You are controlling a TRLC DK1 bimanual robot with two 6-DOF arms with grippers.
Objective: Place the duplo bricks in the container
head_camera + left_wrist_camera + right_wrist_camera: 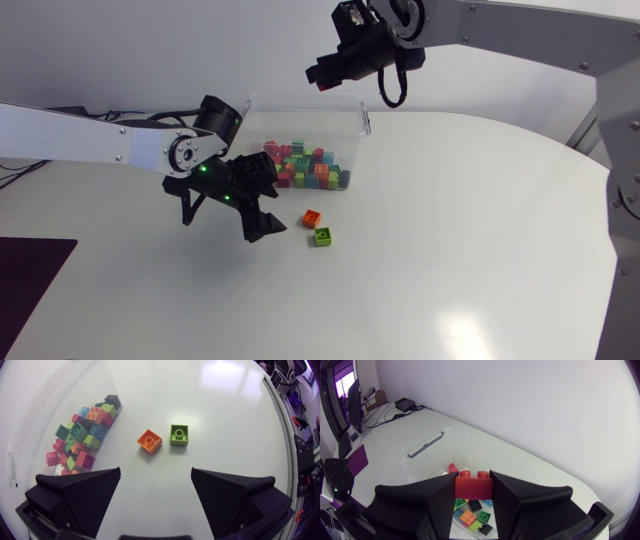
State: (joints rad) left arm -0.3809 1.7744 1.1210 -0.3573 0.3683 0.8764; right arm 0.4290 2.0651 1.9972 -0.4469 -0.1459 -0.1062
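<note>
Where the loose bricks lie: an orange brick (311, 217) and a green brick (323, 236) sit upside down on the table (460, 260). They are just beside each other without touching, outside the container (300, 120) and near its front wall.
Container: a clear, open-topped tub toward the table's far side. A pile (310, 170) of red, pink, green, orange and blue bricks is heaped at its front end.
Left gripper (268, 198): low over the table just in front of the container. Its fingers are spread wide and hold nothing, and a green light shows on its body.
Left wrist view: the orange brick (149, 441) and the green brick (179, 435) lie ahead of the left gripper (156, 491), in line with the gap between its fingers, and neither finger touches them. The orange brick is turned at an angle, while the green one sits squarer. The pile (82, 435) lies off to one side, behind the container (35, 415) wall.
Right gripper (330, 68): raised above the container's back edge, well off the table.
Right wrist view: the right gripper (474, 480) is clamped on a red brick (474, 487), with one finger pressed to each side and the studs up. The container (485, 455) stands open beneath it, and part of the pile (470, 516) shows through the gap under the brick.
</note>
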